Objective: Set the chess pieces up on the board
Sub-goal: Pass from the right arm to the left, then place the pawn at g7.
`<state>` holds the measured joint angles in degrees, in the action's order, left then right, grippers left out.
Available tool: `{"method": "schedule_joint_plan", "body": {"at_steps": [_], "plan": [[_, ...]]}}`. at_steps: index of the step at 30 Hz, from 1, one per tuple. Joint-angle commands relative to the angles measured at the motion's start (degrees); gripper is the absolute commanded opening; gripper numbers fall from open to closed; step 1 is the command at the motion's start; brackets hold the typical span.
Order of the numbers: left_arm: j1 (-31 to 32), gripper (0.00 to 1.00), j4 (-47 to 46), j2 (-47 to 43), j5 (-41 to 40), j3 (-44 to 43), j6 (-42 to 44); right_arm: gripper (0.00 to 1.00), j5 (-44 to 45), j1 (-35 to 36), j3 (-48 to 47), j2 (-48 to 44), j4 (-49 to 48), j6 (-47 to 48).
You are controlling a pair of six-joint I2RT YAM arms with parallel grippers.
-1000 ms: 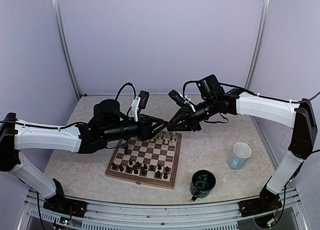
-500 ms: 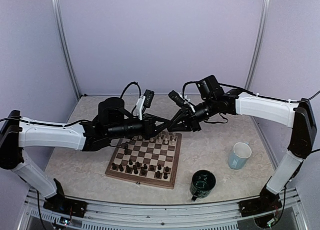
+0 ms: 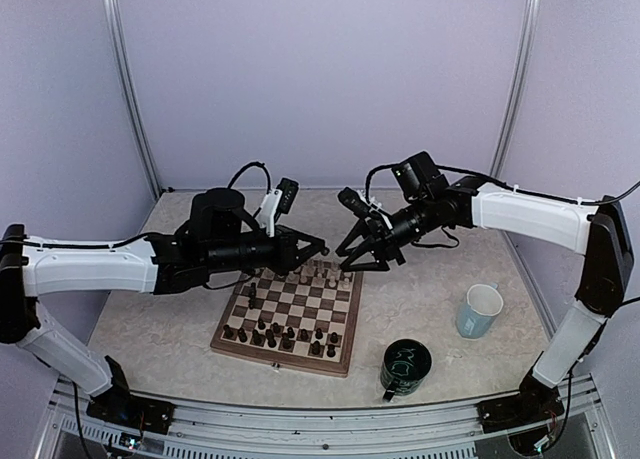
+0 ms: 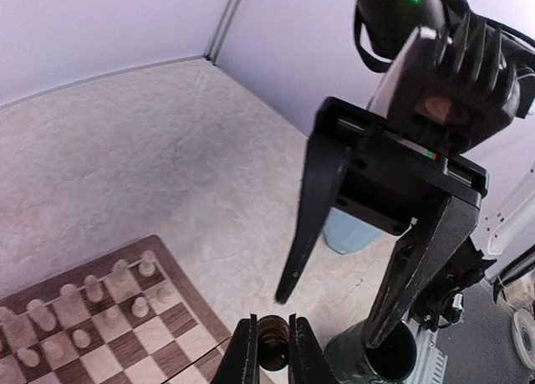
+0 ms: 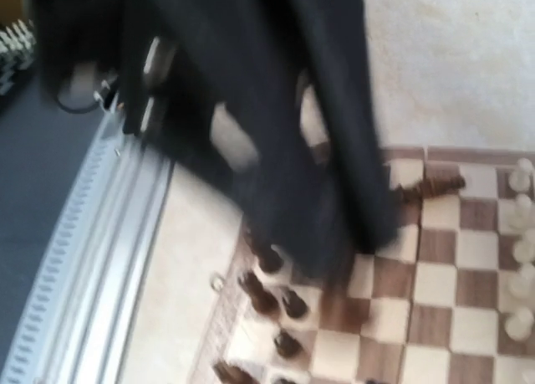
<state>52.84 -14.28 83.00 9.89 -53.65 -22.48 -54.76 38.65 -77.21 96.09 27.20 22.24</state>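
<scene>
Left wrist cam: left fingers [image 4: 245, 359] clenched on a dark chess piece [image 4: 272, 355] held up off the board [image 4: 180, 317], right fingers [image 4: 311, 208] spread wide just past it, so I'd guess a mid-air hand-off for a better grip.

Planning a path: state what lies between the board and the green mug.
Only bare table between board and green mug, seen in the top view.
</scene>
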Motion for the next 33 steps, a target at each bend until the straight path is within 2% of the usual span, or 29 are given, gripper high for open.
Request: {"method": "schedule_joint_plan", "body": {"at_steps": [1,7,9,14,21,33], "plan": [[-2.6,0.05,15.1,-6.5,-9.2,-1.8,2.2,0.5,4.2,-4.1,1.4,-3.0,5.1,7.1],[-3.5,0.04,33.6,-11.1,-22.2,0.0,-4.3,0.51,12.1,-7.2,9.4,-5.8,-2.0,7.8],[-3.2,0.04,38.1,-12.3,-24.2,1.2,-7.1,0.51,14.7,-7.6,10.0,-5.8,-2.2,8.3],[-3.0,0.05,46.5,-13.7,-25.3,3.3,-12.5,0.51,15.1,-8.1,10.1,-5.2,-2.4,8.5],[-2.5,0.05,44.9,-11.4,-22.2,8.0,-14.9,0.5,15.7,-8.0,10.7,-4.4,-2.6,9.4],[-0.7,0.05,39.1,-5.6,-20.3,10.2,-14.9,0.5,15.4,-8.1,11.0,-4.3,-2.9,9.7]]}}
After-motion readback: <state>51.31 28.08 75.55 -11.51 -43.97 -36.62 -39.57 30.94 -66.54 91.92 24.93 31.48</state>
